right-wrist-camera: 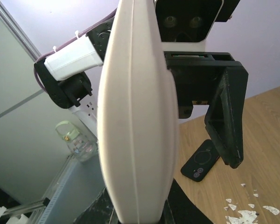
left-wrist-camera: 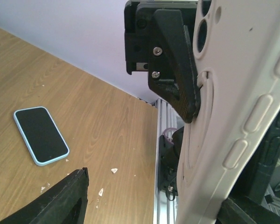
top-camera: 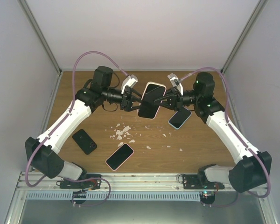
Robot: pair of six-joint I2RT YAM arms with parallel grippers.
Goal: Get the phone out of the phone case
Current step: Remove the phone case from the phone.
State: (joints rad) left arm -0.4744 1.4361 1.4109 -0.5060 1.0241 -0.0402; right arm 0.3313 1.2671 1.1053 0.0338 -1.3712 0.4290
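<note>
**Cased phone held aloft between both arms**

The pale pink phone case hangs above the wooden table, with the phone seated inside it, dark screen facing up. At the case's right side, the right gripper is clamped on its edge. At its left side, the left gripper has its jaws apart. One finger touches the back of the case with its tip, and the other is well apart from it.

A blue-edged phone lies on the table just right of the case. Toward the arm bases from the case are white flakes, a pink-edged phone and a black phone.
</note>
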